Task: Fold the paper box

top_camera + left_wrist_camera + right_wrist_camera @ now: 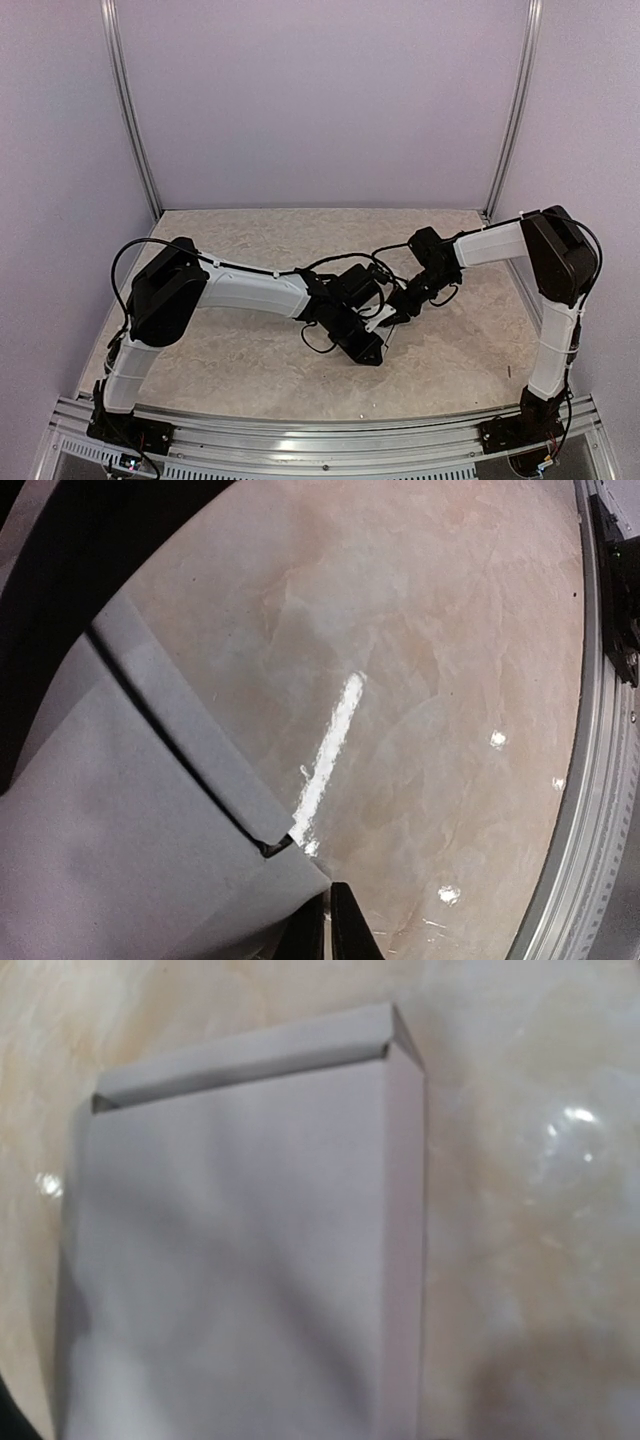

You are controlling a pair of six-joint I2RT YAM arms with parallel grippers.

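The paper box [240, 1250] is a slim pale grey folded carton. It fills the right wrist view, with one end flap tucked at its top edge, and it hides that gripper's own fingers. In the top view only a small white part of the box [381, 320] shows between the two grippers over the middle of the table. My right gripper [403, 308] holds it from the right. My left gripper [330, 920] has its jaws pressed together at a corner of the grey card [120, 830], which lies over the left finger. From above, the left gripper [368, 343] sits just below the box.
The mottled beige tabletop [250, 360] lies under both arms. A metal rail [590, 780] runs along the near edge, also seen from above as the front rail [320, 430]. Pale walls close in the back and sides.
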